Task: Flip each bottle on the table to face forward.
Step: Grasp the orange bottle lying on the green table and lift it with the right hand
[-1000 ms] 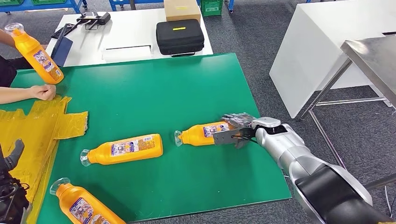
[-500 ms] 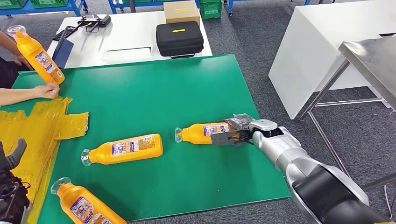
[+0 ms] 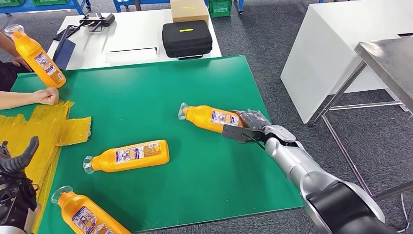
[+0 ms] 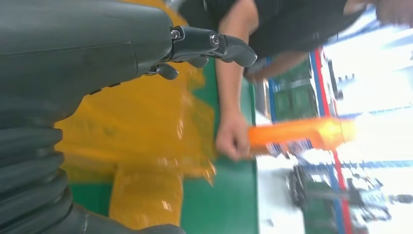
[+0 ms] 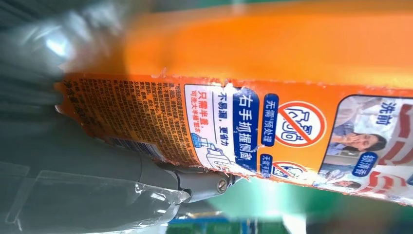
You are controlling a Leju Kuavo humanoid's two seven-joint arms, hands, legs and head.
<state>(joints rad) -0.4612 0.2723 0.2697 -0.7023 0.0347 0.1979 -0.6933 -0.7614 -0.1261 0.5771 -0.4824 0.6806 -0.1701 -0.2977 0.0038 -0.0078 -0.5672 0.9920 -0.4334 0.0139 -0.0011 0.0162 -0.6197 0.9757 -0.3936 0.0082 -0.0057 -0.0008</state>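
Gripping one orange bottle (image 3: 210, 118) in right hand (image 3: 246, 127), left hand (image 3: 17, 163) empty with fingers apart, four bottles total.

Three bottles (image 3: 127, 156) on table (image 3: 160, 92)

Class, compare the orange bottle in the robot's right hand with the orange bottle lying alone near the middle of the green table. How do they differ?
The held bottle is gripped at its base by the right hand; the middle bottle lies untouched. The held bottle's cap end angles toward the table's far side, the middle bottle's slightly toward the near side. Both are orange with clear caps and point left.
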